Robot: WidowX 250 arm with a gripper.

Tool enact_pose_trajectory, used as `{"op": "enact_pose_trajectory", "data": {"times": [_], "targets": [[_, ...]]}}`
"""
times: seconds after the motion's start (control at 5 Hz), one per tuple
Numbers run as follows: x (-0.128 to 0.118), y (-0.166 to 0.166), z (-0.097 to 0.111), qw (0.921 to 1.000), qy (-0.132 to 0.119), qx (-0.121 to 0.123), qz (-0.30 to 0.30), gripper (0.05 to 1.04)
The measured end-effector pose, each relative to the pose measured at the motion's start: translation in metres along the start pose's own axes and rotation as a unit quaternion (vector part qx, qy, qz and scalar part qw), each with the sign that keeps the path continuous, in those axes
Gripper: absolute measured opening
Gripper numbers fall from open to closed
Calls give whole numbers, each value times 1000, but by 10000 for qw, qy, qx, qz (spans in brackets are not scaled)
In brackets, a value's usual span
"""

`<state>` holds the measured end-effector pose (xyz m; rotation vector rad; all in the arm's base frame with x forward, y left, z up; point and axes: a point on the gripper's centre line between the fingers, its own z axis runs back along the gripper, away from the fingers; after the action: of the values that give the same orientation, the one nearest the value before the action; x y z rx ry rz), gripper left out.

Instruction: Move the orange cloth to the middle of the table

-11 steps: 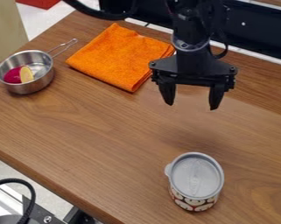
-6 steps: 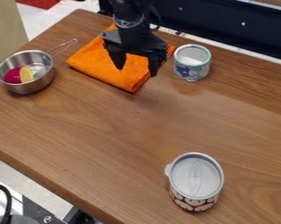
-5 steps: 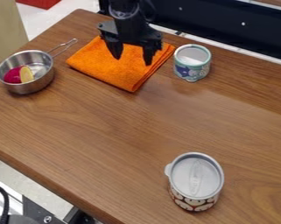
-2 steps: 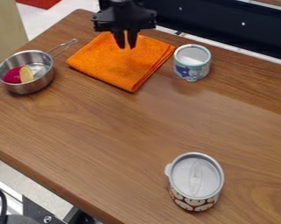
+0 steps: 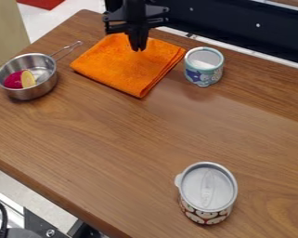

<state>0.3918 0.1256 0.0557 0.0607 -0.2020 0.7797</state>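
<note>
The black gripper [image 5: 139,49] hangs at the top of the view, its two fingertips together over the upper part of the orange cloth [image 5: 123,69]. Folded into a flat square, the cloth lies at the upper left of the wooden table [image 5: 113,144]. Whether a bit of cloth is pinched between the fingertips cannot be told, and the cloth lies flat around them.
Left of the cloth stands a metal pan [image 5: 44,85] with a magenta and yellow item inside, its handle pointing up and right. A teal patterned can [image 5: 204,74] is just right of the cloth. A grey-lidded can [image 5: 207,188] stands at the lower right.
From the right, the gripper has moved left over the cloth and then toward its far side. Its fingers, earlier wide apart, have come together. The teal can has come into sight; the cloth has not moved.
</note>
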Motion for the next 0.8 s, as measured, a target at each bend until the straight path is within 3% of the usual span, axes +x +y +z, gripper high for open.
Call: {"op": "enact_pose_trajectory", "data": {"times": [0.2, 0.4, 0.6, 0.8], "targets": [[5, 6, -3, 9999, 18, -99, 133, 53], [0, 12, -22, 9997, 193, 63, 168, 53], [4, 15, -26, 9996, 143, -166, 185, 53], [-3, 14, -32, 9999, 119, -67, 73, 53]]}}
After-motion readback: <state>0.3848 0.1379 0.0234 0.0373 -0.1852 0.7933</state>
